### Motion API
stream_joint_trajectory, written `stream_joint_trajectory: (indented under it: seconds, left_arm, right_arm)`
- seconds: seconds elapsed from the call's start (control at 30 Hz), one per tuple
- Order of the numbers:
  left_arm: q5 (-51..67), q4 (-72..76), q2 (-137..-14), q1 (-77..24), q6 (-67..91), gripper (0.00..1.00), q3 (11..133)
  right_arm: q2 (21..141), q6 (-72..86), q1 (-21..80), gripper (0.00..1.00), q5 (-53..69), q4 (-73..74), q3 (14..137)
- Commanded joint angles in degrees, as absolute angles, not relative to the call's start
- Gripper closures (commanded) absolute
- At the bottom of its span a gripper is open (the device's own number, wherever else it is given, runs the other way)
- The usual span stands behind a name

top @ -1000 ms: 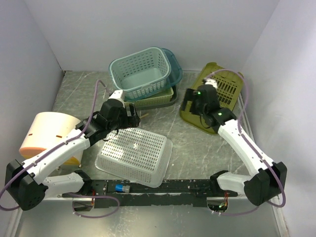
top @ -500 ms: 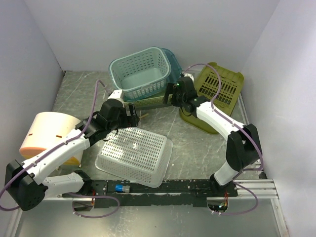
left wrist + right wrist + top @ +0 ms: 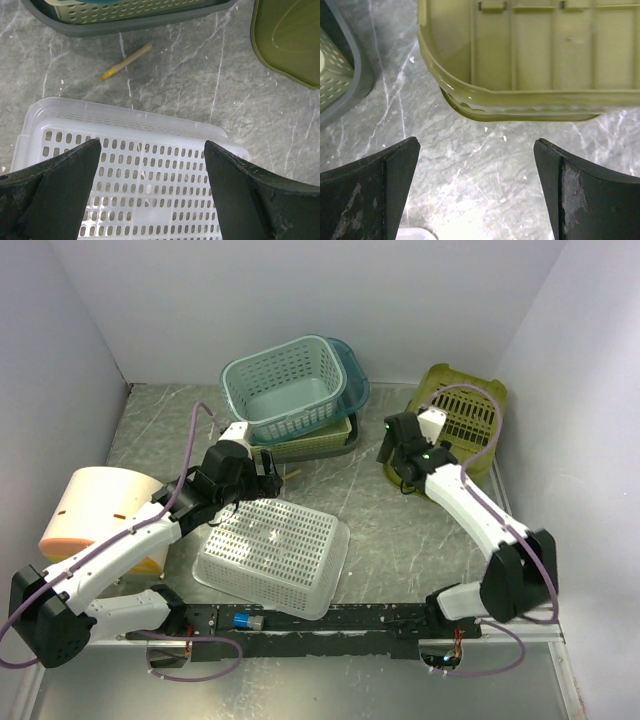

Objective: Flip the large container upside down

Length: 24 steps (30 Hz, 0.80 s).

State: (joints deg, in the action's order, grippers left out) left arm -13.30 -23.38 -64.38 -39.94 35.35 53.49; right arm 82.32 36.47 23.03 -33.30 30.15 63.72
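Container (image 3: pixel 530 55), olive, tilted on edge, may tip back unturned: right gripper (image 3: pixel 476 145) just beside it and left gripper (image 3: pixel 152 144) well apart both gape wide, holding nothing.

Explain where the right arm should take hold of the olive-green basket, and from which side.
Grip the rounded near edge of the olive-green basket, the one facing the open right fingers, coming from the table-centre side. The basket appears tipped up by the right wall, so its far side looks blocked, and that thin edge is probably what the fingers can straddle.
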Motion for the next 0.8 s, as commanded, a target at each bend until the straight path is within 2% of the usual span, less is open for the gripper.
stream_joint_trajectory:
  seconds: [0.0,0.2,0.47,0.63,0.77]
  left_arm:
    - [-11.63,-20.36,-64.19,-39.72,33.91,0.04,52.74]
    - [-9.95,-19.05,-65.87,-39.70,33.04,0.04,53.62]
    - [-11.12,-25.71,-67.81,-39.70,31.84,0.04,58.05]
    - [-13.79,-30.20,-67.96,-39.41,29.17,0.04,62.37]
    - [-12.99,-34.55,-70.05,-37.38,28.00,0.04,65.07]
  right_arm:
    - [73.46,38.77,23.20,0.00,-37.85,34.33,61.62]
    - [73.49,37.00,24.18,0.02,-26.95,25.68,63.17]
    - [91.66,34.23,27.68,0.02,-22.41,22.98,78.89]
    - [101.25,34.77,26.93,0.01,-27.80,27.79,87.57]
    - [105.58,35.63,23.59,0.01,-30.02,29.82,90.01]
